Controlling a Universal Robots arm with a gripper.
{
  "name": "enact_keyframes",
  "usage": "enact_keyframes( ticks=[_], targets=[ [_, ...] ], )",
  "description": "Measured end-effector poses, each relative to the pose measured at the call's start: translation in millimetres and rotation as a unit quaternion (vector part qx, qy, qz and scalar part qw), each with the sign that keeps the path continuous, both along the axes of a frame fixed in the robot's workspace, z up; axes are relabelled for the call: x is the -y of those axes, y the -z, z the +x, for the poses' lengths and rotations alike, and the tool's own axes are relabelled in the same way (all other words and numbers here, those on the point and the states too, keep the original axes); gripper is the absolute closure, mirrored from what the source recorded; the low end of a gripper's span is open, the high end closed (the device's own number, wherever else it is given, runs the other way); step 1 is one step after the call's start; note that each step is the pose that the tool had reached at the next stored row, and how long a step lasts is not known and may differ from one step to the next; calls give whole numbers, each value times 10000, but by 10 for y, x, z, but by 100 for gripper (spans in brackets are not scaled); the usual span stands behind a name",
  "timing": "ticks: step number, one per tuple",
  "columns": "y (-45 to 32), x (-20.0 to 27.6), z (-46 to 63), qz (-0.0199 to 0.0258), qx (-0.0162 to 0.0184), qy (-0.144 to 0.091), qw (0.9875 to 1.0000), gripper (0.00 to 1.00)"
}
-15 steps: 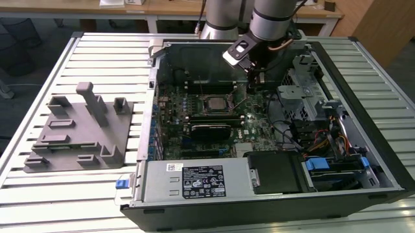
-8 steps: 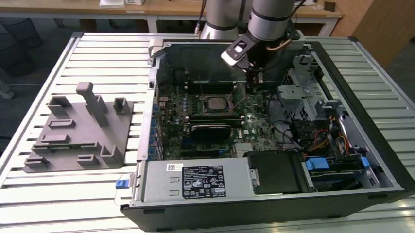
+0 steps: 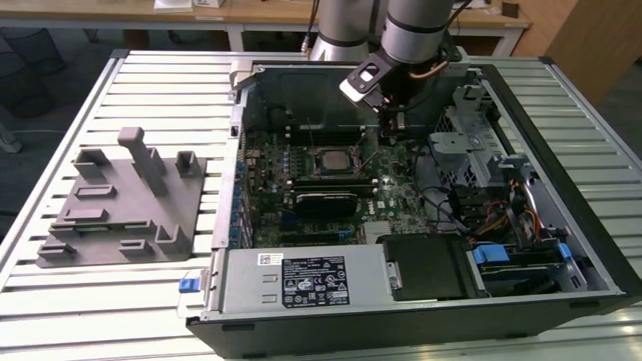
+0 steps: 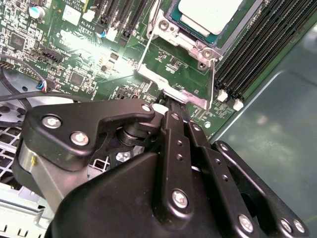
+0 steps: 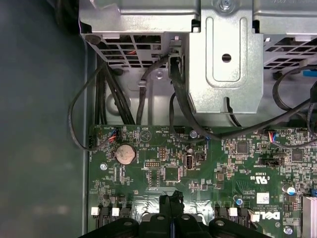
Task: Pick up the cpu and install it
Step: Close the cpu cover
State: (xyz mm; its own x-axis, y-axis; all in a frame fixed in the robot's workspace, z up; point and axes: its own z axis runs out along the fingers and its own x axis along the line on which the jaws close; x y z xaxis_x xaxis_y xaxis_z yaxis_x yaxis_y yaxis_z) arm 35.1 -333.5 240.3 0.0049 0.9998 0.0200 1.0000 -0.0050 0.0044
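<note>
The gripper (image 4: 171, 105) has its fingers pinched together (nothing visibly between them), with the tips just beside the socket (image 4: 166, 29). The cpu (image 4: 208, 15) already lies in the socket, so placing looks done; the socket's metal frame seems unlatched. Around the socket, the open computer case (image 3: 587, 218) lies on a slatted table (image 3: 150, 83); desks (image 3: 261, 11) stand behind.

Grey arm (image 3: 416, 30) steeply downward, black fingers (image 4: 173, 116) pressed together at the tips.
</note>
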Motion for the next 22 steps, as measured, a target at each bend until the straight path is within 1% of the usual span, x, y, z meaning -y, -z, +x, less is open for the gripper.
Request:
enact_keyframes(
  ticks=[6, 12, 22],
  targets=[
    [2, 0, -26, 0, 0, 0, 10000, 89],
    [4, 0, -119, 1, 0, 0, 10000, 89],
    [9, 0, -215, 0, 0, 0, 10000, 89]
  ],
)
